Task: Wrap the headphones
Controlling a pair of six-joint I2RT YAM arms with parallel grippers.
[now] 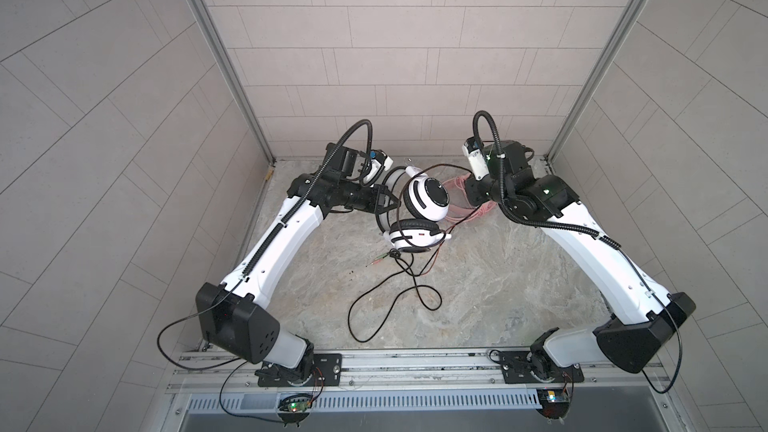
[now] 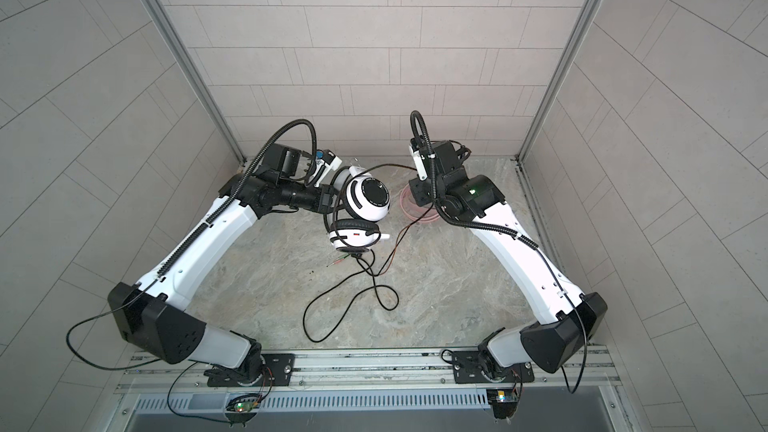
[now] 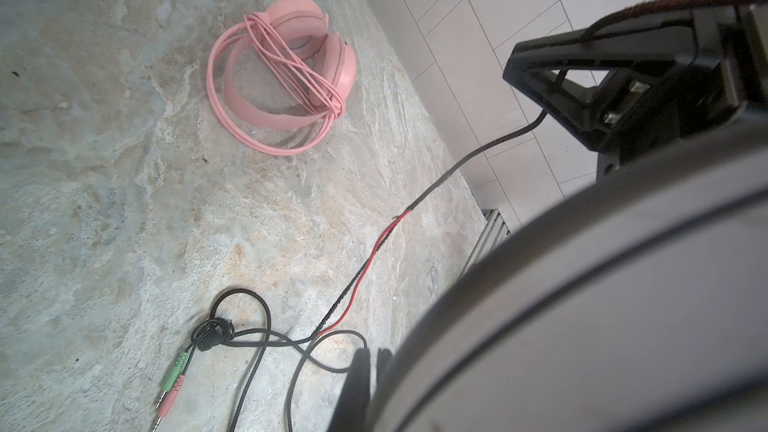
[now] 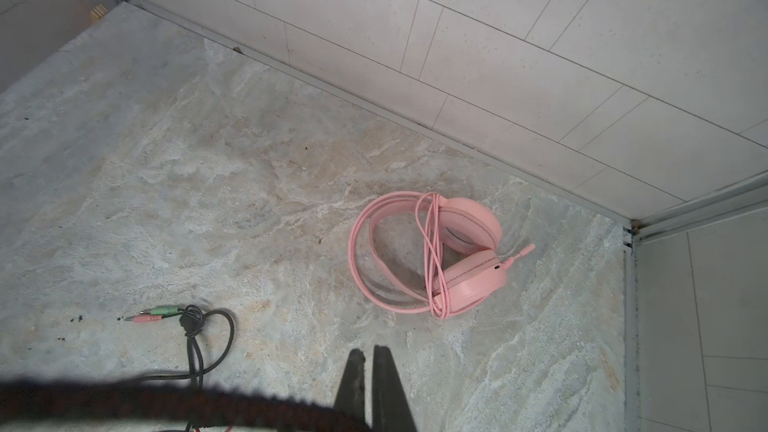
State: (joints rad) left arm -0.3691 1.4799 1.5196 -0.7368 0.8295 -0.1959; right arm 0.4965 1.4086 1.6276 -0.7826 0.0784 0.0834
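**One headset bundled, the other strung between two arms**

From where I stand, the left gripper (image 1: 382, 201) is clamped on the headband of the white-and-black headset (image 1: 428, 201). It holds the headset up over the far middle of the tabletop (image 1: 498, 284). Whether the lower ear cup touches the surface, I cannot tell.

The right gripper (image 4: 369, 355) has its jaws pinched together on the black cable (image 3: 374, 251), a little toward the right edge from the headset. A short span of cable therefore runs between the two arms. The headset lies to that gripper's left, with the headband turned toward the left arm and the two cups lined up roughly far to near. To my eye, the right arm is the one placed to carry the cable around the cups.

The cups are white shells with black faces and pads. Most of the cable is loose: thin loops sprawl toward the near edge, with a small knot beside the green and pink plugs (image 3: 172, 380). One stretch shows a red strand.

The pink headset (image 4: 469, 243) lies near the far right corner, close under the right arm. Its cable is wound over the cups and band, and it looks finished.
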